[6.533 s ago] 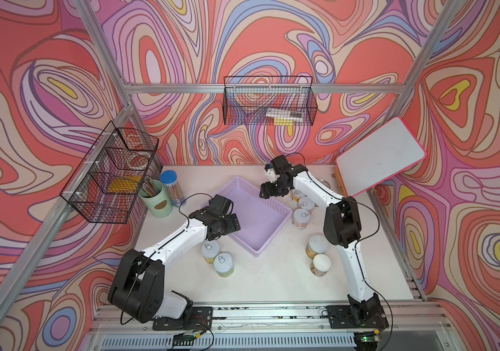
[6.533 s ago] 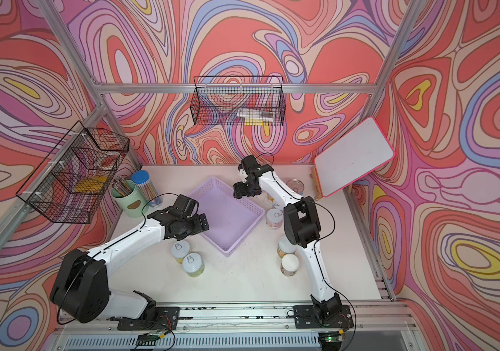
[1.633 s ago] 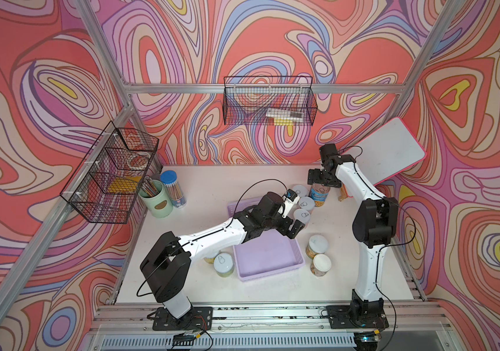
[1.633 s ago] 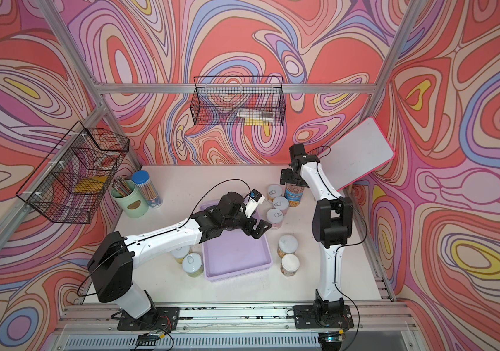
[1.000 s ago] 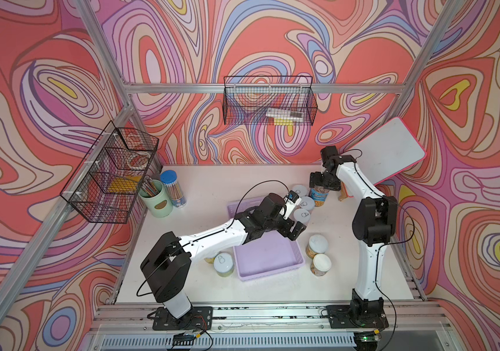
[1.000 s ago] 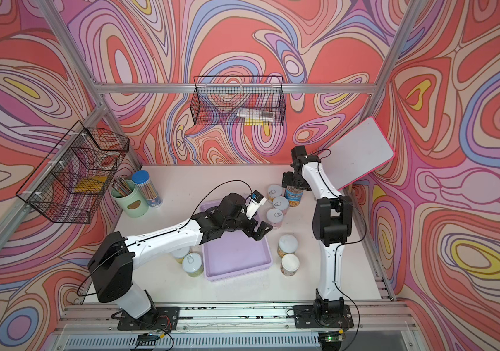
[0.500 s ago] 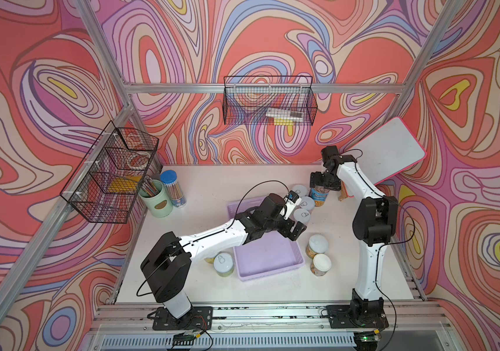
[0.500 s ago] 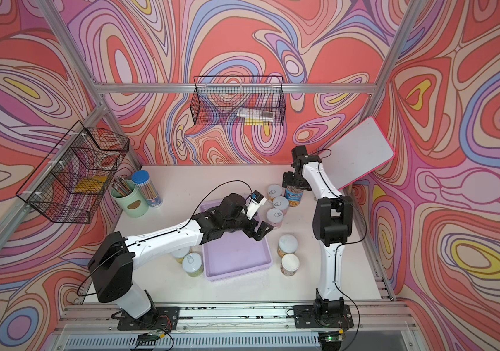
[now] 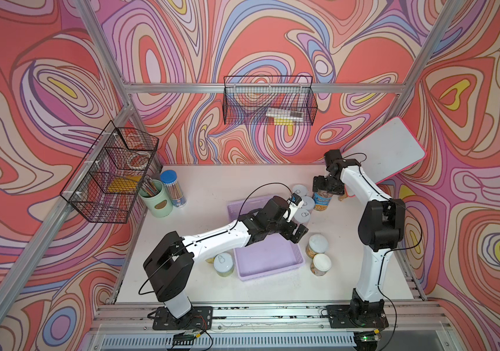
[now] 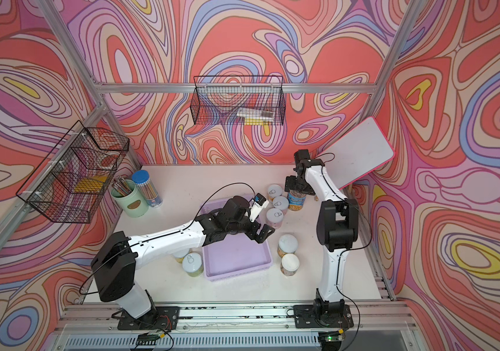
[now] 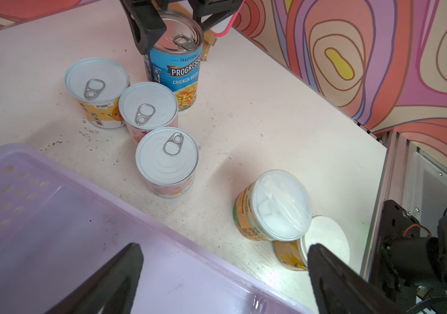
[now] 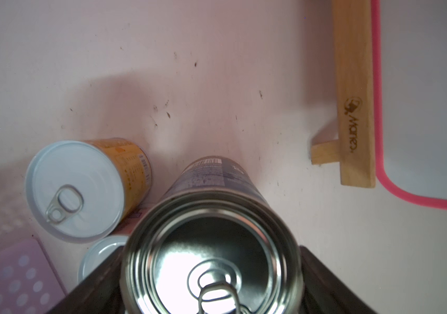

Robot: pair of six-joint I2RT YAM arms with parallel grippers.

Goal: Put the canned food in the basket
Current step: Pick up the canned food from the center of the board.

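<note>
The Progresso soup can (image 11: pixel 178 73) is a rigid steel cylinder. It is probably full, which would make it the heaviest tin here. Its glossy label looks slick, and its height should make it tippy if it is held too near the rim.

The right gripper (image 11: pixel 176 30) takes it from above with one finger down each side of the upper wall, closed onto it as far as the right wrist view shows. The can stands on the table outside the lavender basket (image 9: pixel 267 258), off the basket's far corner on the right arm's side. A hold nearer mid-height would likely carry it more steadily.

The left gripper (image 11: pixel 223 247) hangs spread wide and empty above that same corner of the basket. Three pull-tab tins (image 11: pixel 167 160) crowd between the can and the basket, so a straight lift looks safer than a drag. The basket has nothing in it.

The white tabletop (image 9: pixel 212 182) is flat, hard and lightly scuffed. Room is tight on the can's side away from the basket, where a pink-edged whiteboard (image 9: pixel 385 152) leans on a wooden stand close by.
</note>
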